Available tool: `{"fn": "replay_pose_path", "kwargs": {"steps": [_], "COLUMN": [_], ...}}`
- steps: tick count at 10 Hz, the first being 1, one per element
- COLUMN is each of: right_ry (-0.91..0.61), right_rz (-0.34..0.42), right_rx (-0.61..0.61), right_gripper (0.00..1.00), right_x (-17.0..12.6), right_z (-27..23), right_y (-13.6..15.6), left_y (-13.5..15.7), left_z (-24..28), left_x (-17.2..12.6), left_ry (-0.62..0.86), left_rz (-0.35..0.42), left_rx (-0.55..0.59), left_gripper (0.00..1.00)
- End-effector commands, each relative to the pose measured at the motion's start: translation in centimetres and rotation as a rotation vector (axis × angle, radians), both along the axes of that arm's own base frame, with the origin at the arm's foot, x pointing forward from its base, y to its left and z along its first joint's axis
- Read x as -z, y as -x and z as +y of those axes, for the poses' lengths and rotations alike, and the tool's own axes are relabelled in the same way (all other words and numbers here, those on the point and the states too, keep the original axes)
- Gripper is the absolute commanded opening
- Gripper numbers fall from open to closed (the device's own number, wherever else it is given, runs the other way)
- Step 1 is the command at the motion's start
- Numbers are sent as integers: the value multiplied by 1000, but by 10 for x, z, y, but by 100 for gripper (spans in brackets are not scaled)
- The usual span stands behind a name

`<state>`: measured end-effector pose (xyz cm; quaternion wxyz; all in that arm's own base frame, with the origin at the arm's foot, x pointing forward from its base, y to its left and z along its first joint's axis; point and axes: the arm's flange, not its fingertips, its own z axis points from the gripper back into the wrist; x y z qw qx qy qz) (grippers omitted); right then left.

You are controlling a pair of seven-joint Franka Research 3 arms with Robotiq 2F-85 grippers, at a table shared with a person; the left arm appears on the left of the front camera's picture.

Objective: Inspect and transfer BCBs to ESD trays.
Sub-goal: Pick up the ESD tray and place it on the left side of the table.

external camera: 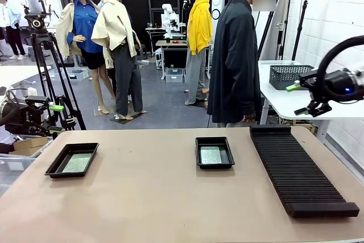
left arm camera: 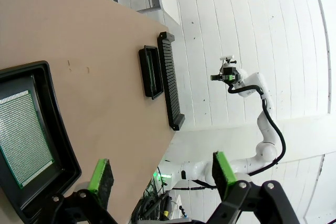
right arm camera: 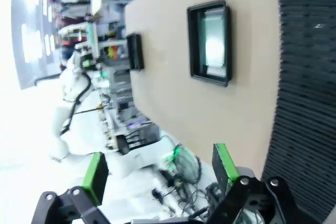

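Note:
Two black ESD trays lie on the tan table, and each holds one green BCB. In the front view the left tray point(external camera: 57, 167) carries a board point(external camera: 77, 163), and the middle tray point(external camera: 198, 153) carries another point(external camera: 211, 155). My left gripper point(external camera: 57, 118) hovers open off the table's left edge, above and behind the left tray. In its wrist view the open gripper point(left arm camera: 161, 174) looks down on that tray point(left arm camera: 58, 140) and its board point(left arm camera: 23, 129). My right gripper point(external camera: 301, 98) hangs open above the table's far right. Its wrist view shows it point(right arm camera: 160, 169) empty, facing the middle tray point(right arm camera: 195, 45) with its board point(right arm camera: 215, 43).
A long black ribbed rack point(external camera: 298, 169) lies along the right side of the table. A person in a dark jacket point(external camera: 233, 55) stands at the far edge. A dark mesh basket point(external camera: 290, 75) sits on a white side table behind my right arm. A camera tripod point(external camera: 51, 55) stands back left.

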<state>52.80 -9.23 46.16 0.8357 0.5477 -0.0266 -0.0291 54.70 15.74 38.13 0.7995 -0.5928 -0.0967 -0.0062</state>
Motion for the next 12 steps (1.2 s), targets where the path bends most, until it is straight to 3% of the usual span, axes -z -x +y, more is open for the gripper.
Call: {"fn": "replay_pose_path", "kwargs": {"steps": [1,5,6,10,12], "right_ry": [-136,-212,-171,-171,-171], "right_rz": [13,39,56,56,56], "right_rx": [-22,-102,-45,-45,-45], "right_gripper": [100,100,100,100,100], "right_x": [19,38,40,40,40], "right_z": [-23,-38,-38,-38,-38], "right_y": [-3,-6,5,5,5], "left_y": [-1,-1,-1,0,-10], "left_z": [-2,-2,-2,0,-25], "left_x": [-2,-2,-2,0,-25], "left_ry": [-6,-6,-6,0,-41], "left_rz": [2,2,2,0,33], "left_rx": [-8,-8,-8,0,1], "left_gripper": [100,100,100,100,100]}}
